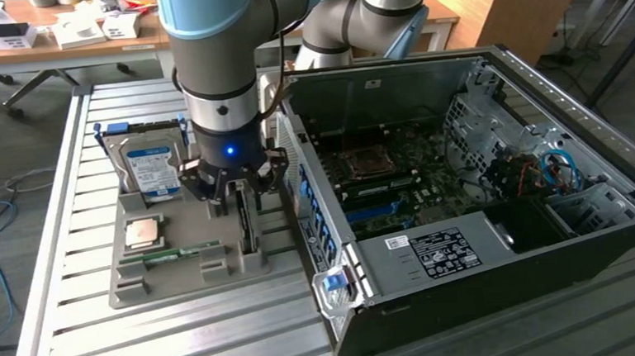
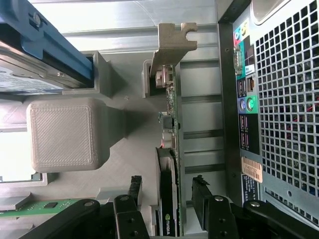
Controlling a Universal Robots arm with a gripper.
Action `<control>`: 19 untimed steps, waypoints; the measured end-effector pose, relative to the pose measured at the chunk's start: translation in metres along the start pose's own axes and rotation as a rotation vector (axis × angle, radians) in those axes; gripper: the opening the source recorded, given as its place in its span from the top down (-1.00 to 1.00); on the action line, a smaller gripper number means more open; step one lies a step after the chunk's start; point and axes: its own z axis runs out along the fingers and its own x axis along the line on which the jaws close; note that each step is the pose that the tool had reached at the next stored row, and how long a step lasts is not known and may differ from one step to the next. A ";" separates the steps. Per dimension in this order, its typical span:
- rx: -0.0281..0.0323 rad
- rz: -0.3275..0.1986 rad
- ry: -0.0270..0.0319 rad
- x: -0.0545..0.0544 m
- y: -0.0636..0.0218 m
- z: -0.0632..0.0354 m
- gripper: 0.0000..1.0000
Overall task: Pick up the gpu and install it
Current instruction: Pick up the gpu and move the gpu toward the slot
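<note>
The gpu [image 1: 247, 229] stands on edge in a slot of the grey holder tray [image 1: 181, 281], beside the open computer case [image 1: 462, 194]. In the wrist view the gpu [image 2: 169, 144] shows as a thin green card with its silver end bracket [image 2: 172, 40] at the far end and a black fan part nearer the camera. My gripper [image 1: 239, 201] is lowered over the card's top edge. It [image 2: 167, 184] is open, with one black finger [image 2: 133, 191] on each side of the card and a small gap on both sides. Nothing is held.
The tray also holds a silver hard drive [image 1: 151, 167] with a blue label, a square processor chip [image 1: 145, 232] and a narrow green memory stick [image 1: 173, 255]. The case's rear panel [image 2: 244, 114] with its ports stands close beside the card. The motherboard [image 1: 389, 178] lies exposed inside the case.
</note>
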 end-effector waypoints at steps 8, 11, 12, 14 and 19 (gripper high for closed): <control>0.0000 0.000 0.0000 0.000 0.0000 0.0000 -0.06; 0.0000 0.000 0.0000 0.000 0.0000 0.0000 0.11; 0.0000 0.000 0.0000 0.000 0.0000 0.0000 0.11; 0.0001 0.000 0.0000 0.000 0.0000 0.0000 0.11; 0.0000 0.000 0.0000 0.000 0.0000 0.0000 0.27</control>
